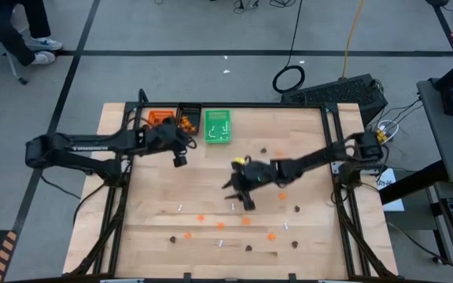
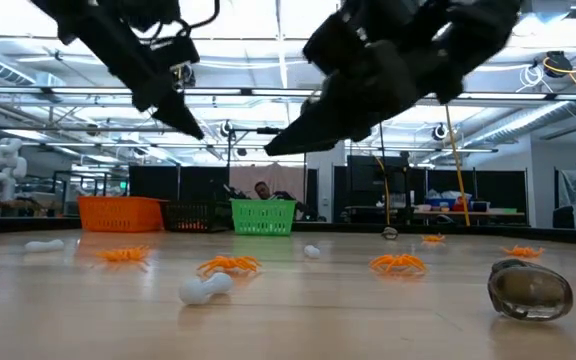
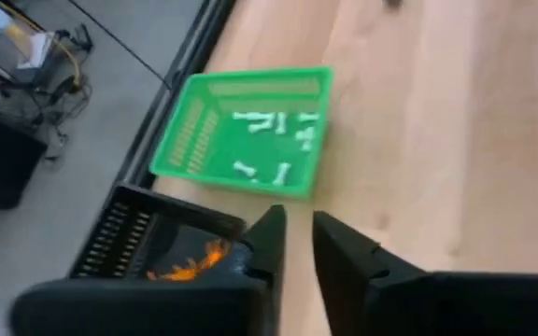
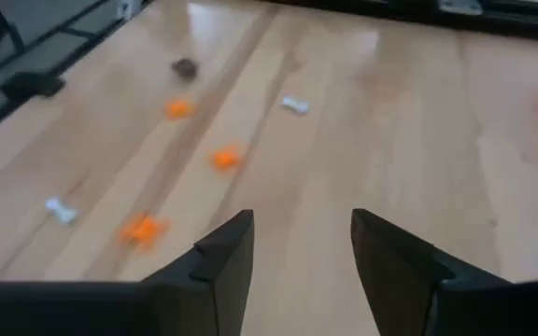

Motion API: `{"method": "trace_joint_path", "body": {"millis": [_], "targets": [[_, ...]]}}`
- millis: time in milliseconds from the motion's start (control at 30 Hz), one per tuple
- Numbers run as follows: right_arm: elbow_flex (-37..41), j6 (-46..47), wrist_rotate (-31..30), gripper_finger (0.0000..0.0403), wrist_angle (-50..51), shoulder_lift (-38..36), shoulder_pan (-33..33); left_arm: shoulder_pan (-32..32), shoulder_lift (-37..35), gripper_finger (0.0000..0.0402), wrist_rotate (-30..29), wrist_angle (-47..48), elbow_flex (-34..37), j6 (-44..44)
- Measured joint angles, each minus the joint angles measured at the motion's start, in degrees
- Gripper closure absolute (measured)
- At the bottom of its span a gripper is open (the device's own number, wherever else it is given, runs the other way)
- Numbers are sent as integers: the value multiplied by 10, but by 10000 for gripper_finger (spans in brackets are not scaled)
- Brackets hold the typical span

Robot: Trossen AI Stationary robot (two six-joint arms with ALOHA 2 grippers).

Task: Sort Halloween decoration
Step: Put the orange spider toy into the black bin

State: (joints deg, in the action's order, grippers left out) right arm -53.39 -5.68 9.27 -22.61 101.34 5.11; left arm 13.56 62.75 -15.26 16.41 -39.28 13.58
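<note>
Small trinkets lie scattered on the wooden table: orange ones [image 1: 246,221], dark brown ones [image 1: 296,209] and thin white sticks [image 1: 179,208]. In the low view I see a white stick [image 2: 205,288], an orange piece [image 2: 230,264] and a dark blob [image 2: 530,290]. My right gripper [image 1: 238,192] hangs open and empty above the table's middle; orange pieces [image 4: 224,159] and white sticks [image 4: 295,105] lie ahead of it. My left gripper [image 1: 181,157] hovers near the trays, its fingers [image 3: 297,245] narrowly open with nothing between them.
Three small trays stand in a row at the far left: orange [image 1: 160,118], black [image 1: 187,119] and green [image 1: 217,126]. The green tray [image 3: 250,131] holds several white sticks. An orange piece shows in the black tray [image 3: 138,247]. A black frame runs around the table's edges.
</note>
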Motion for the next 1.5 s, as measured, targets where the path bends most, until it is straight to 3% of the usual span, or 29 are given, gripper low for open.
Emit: {"method": "trace_joint_path", "body": {"millis": [133,300,533,933,1267,1500], "targets": [[10,-17,-62,238,2,0,59,39,38,292,25,12,0,50],[10,-36,-80,238,-6,0,96,77,111,256,37,-12,-1,73],[10,-40,-80,238,-14,0,108,97,169,253,28,-13,0,83],[10,-40,-80,238,-13,0,109,122,172,253,8,-26,-1,132],[10,-40,-80,238,-12,0,109,161,172,253,90,-20,-1,138],[10,-40,-80,238,-12,0,109,161,173,253,92,-25,-1,143]]}}
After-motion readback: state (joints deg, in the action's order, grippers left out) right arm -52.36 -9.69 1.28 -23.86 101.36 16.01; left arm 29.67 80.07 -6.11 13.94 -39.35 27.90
